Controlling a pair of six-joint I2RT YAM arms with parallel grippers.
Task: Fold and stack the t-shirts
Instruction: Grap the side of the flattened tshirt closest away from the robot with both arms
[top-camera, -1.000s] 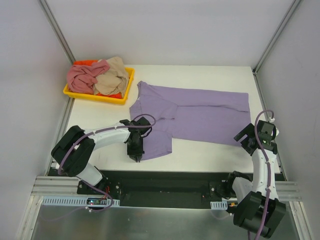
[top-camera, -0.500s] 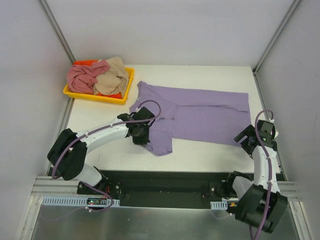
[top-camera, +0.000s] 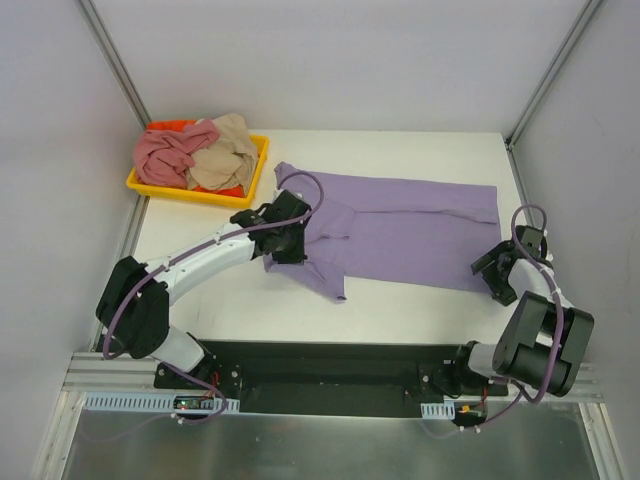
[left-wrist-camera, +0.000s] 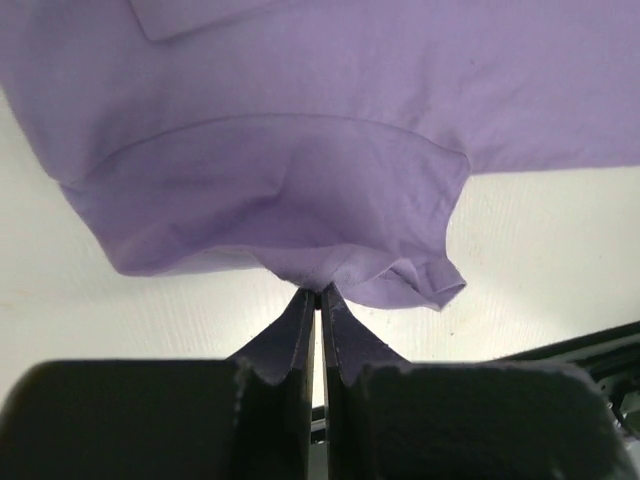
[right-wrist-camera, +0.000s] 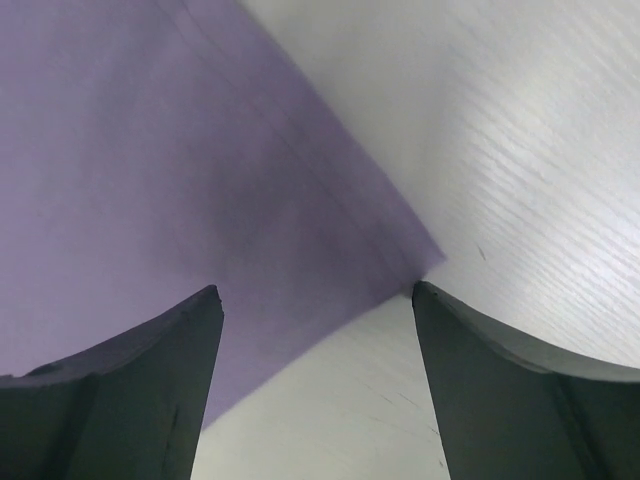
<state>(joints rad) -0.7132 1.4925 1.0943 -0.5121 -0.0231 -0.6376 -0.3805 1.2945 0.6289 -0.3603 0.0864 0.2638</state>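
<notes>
The lavender t-shirt (top-camera: 400, 225) lies spread across the middle of the white table. My left gripper (top-camera: 285, 243) is shut on its near left sleeve edge (left-wrist-camera: 320, 270) and holds that fold lifted over the shirt's left part. My right gripper (top-camera: 497, 277) is open, its fingers astride the shirt's near right corner (right-wrist-camera: 400, 260), one fingertip (right-wrist-camera: 205, 305) over the cloth, the other beside the corner. The dusty pink t-shirt (top-camera: 168, 152) and the beige tan t-shirt (top-camera: 225, 152) lie crumpled in the yellow tray (top-camera: 195, 192) at the back left.
The table's near edge and a black rail (top-camera: 330, 360) run in front of the shirt. Metal frame posts (top-camera: 115, 60) and grey walls stand at both sides.
My left gripper has carried the sleeve edge away from the near edge towards the back, over the shirt. My right gripper has moved in to the shirt's near right corner.
</notes>
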